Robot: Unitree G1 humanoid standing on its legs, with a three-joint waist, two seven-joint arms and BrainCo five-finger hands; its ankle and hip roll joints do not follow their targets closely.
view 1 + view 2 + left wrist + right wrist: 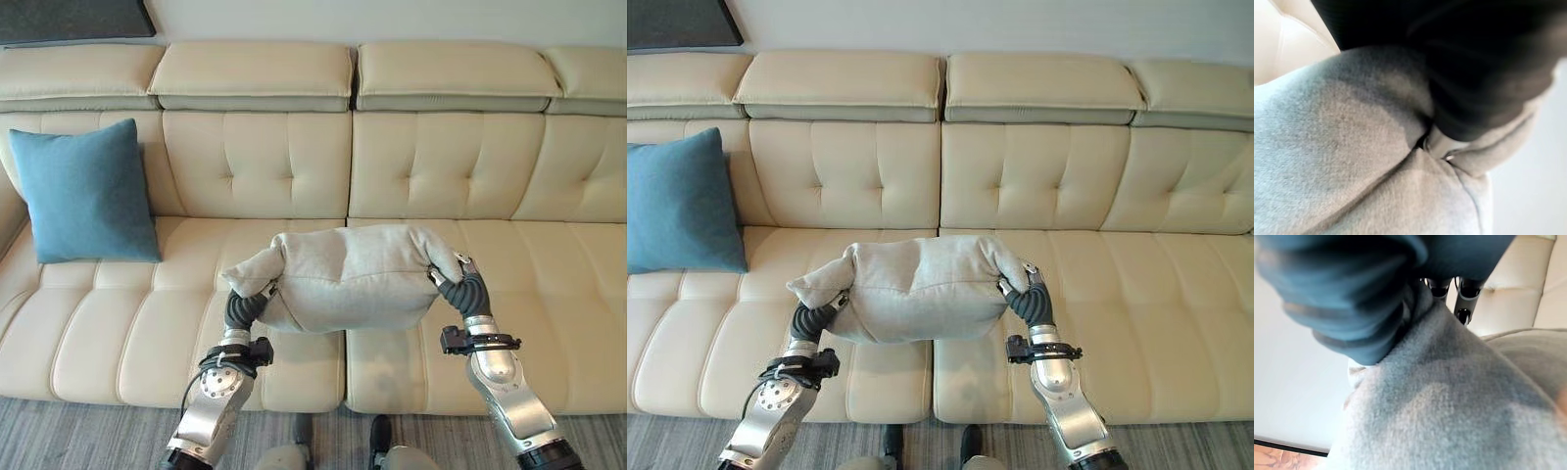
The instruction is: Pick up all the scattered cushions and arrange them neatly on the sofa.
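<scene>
A light grey cushion (343, 279) hangs lengthwise just above the cream sofa's seat (549, 284), near its middle, held at both ends. My left hand (247, 306) is curled round its bunched left corner, where the cloth (1342, 161) folds about the hand. At the other end my right hand (468, 289) grips the right corner, its fingers (1465, 298) hooked over the cushion's edge (1459, 401). A blue cushion (86, 191) stands upright against the backrest at the sofa's left end.
The sofa's tufted backrest (431, 162) runs across the whole view, with headrest pads on top. Grey carpet (98, 431) lies in front of the sofa. A dark panel (69, 20) sits behind the sofa's upper left corner.
</scene>
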